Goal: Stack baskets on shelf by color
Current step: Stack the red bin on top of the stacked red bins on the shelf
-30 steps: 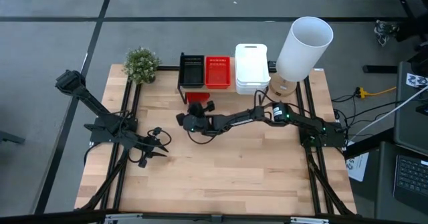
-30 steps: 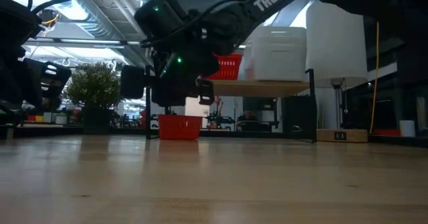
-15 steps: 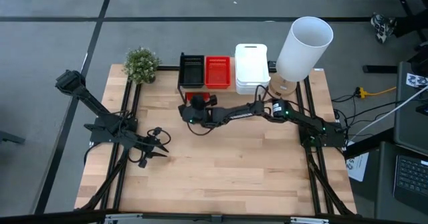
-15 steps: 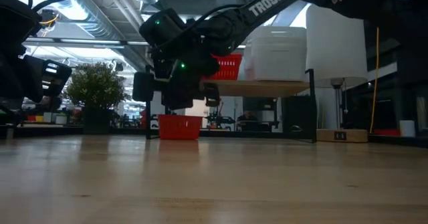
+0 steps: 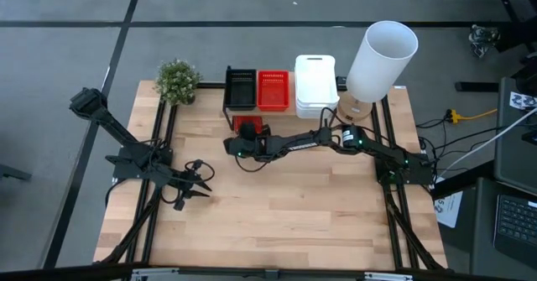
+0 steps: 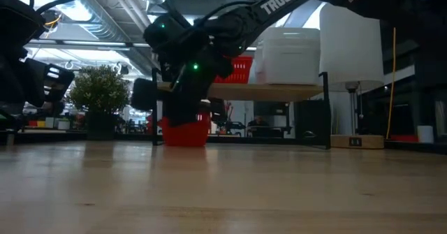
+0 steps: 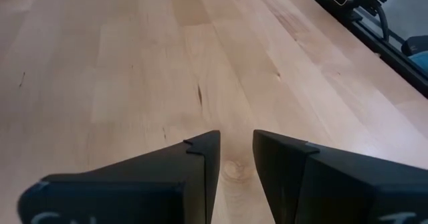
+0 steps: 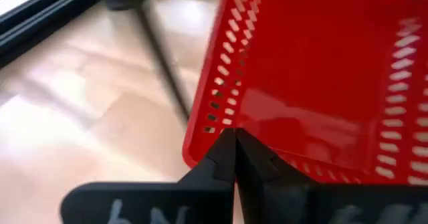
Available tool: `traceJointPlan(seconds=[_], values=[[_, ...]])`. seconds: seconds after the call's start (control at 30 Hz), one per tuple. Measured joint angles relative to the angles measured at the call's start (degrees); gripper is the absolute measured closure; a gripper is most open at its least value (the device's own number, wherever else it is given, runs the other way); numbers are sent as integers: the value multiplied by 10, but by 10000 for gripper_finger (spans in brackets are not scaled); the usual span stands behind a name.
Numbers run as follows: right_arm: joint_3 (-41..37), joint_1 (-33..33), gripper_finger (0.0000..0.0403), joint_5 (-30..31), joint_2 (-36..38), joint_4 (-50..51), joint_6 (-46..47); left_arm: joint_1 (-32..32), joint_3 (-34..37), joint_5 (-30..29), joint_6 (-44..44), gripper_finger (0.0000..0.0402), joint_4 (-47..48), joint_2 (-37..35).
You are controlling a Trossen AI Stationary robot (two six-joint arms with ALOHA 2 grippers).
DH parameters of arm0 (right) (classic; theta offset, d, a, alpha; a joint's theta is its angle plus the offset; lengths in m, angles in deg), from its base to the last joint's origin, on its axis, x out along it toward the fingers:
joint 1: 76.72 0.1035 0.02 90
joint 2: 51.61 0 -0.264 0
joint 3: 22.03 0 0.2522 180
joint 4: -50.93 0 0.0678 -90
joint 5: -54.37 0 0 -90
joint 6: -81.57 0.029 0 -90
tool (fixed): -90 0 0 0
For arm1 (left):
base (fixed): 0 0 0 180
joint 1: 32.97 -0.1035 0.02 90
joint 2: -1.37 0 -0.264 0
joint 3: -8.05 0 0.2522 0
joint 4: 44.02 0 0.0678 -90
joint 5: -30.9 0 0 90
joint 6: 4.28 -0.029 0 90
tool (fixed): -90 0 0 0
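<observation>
A pale wooden table (image 5: 277, 214) of long butcher-block planks fills the overhead view, framed by black metal rails along its left and right sides. Its near half is bare wood with visible grain and small knots.

By the left edge, about midway back, the left gripper (image 5: 200, 180) hangs low over the wood, its two dark fingers (image 7: 200, 174) parted by a narrow gap and holding nothing.

Farther back, the right arm reaches across from the right edge toward the middle of the far edge. The right gripper (image 8: 234, 158) has its fingers pressed together on the near wall of a red basket (image 8: 321, 83), which sits on the table in front of the shelf (image 6: 272, 91).

The shelf, a light-wood plank on thin black legs, stands along the far edge. On it from left to right are a black basket (image 5: 241, 88), a red stack (image 5: 273, 91) and a white stack (image 5: 315, 85).

A small potted plant (image 5: 177, 81) stands at the far left corner, a tall white cylinder (image 5: 382, 59) on a wooden base at the far right corner.

Around the table lies grey floor with dark seams; cables and a laptop (image 5: 513, 218) sit to the right. Beyond the far edge, the level view shows a workshop with ceiling ducts and strip lights (image 6: 91, 10).
</observation>
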Motion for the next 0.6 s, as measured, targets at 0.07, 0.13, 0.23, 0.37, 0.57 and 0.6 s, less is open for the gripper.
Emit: traceJointPlan(seconds=[0.07,0.13,0.23,0.37,0.57,0.6], values=[[0,10,403,-9,0,2,8,0,0,0,4,319,0,0],[0,20,403,-23,1,6,13,0,0,0,5,319,0,0],[0,34,403,-55,3,7,31,0,0,0,6,319,-1,0],[0,58,403,-86,8,9,55,0,0,10,6,319,-17,0],[10,107,403,-138,35,53,97,0,0,29,6,319,-32,0],[17,116,403,-151,39,74,100,0,0,29,6,319,-32,0]])
